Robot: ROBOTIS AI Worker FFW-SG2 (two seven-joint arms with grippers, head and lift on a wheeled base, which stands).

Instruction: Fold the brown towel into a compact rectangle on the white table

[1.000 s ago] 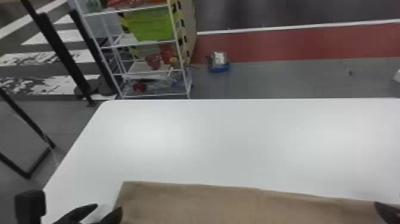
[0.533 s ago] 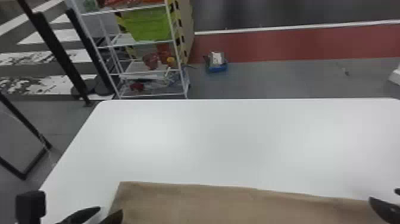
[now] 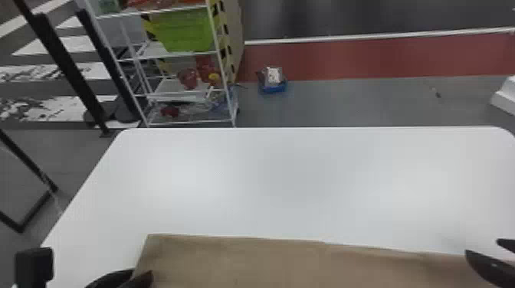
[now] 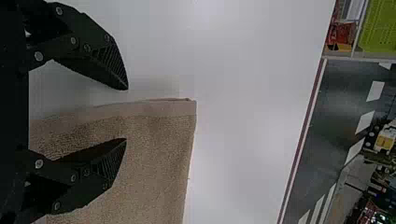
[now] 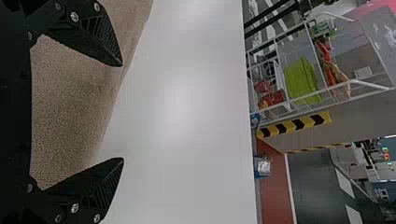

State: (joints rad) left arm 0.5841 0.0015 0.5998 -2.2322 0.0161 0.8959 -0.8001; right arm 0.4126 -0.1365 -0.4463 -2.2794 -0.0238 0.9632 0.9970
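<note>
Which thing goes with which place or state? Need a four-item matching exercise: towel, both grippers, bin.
Things:
1. towel
2. left gripper
3. right gripper
4. bin

Places and states:
A. open, by the towel's left corner
B. green, on the rack beyond the table
C. brown, lying on the white table
D. open, by the towel's right-hand part

Pairs: 1-C, 2-A, 3-D, 4-B
</note>
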